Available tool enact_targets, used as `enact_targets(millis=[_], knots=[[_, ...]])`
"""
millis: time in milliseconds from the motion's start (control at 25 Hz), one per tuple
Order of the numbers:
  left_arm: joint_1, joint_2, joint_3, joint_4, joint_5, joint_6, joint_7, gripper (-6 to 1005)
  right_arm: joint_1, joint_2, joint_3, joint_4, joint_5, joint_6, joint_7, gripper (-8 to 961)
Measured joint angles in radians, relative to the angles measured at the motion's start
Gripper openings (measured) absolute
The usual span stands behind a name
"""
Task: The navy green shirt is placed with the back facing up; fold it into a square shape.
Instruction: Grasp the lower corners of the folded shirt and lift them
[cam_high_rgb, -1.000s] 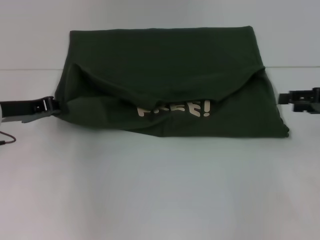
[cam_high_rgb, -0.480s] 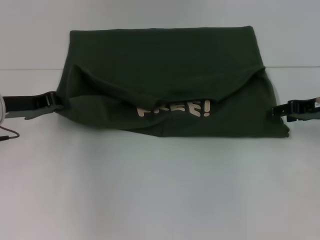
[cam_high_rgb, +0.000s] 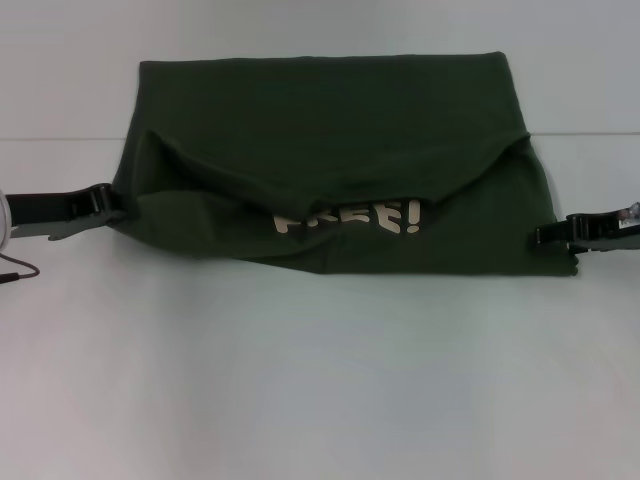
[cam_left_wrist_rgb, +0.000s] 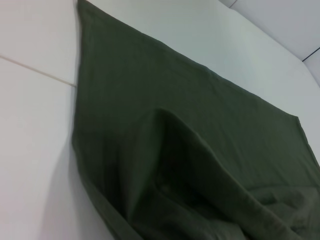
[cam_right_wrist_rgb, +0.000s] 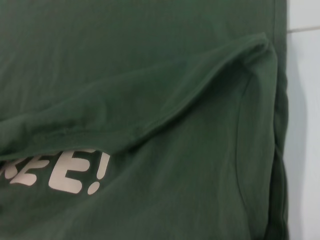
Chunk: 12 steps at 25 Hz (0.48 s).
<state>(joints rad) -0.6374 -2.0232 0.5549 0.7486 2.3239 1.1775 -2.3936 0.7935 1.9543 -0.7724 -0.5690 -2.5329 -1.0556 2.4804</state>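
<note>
The navy green shirt lies on the white table, folded into a wide band. A flap hangs over its middle, and cream lettering shows below that flap. My left gripper sits at the shirt's left edge, touching the cloth. At the shirt's right edge, near the front corner, my right gripper is against the fabric. The left wrist view shows the plain shirt with a raised fold. In the right wrist view the shirt fills the picture, with the flap's hem above the lettering.
The white table stretches in front of the shirt, and a seam line crosses it behind. A thin cable lies at the far left, by my left arm.
My right gripper has moved left and toward the front, from off the shirt to its right edge. The left gripper shifted slightly back, then stayed. The shirt has not moved.
</note>
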Motion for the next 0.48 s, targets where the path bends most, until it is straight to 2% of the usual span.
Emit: enact_targets(millis=[480], knots=[[-0.001, -0.003, -0.001, 0.0, 0.0, -0.01, 0.001, 26, 0.003, 0.014, -0.02, 0.043, 0.009, 0.059, -0.002, 701]])
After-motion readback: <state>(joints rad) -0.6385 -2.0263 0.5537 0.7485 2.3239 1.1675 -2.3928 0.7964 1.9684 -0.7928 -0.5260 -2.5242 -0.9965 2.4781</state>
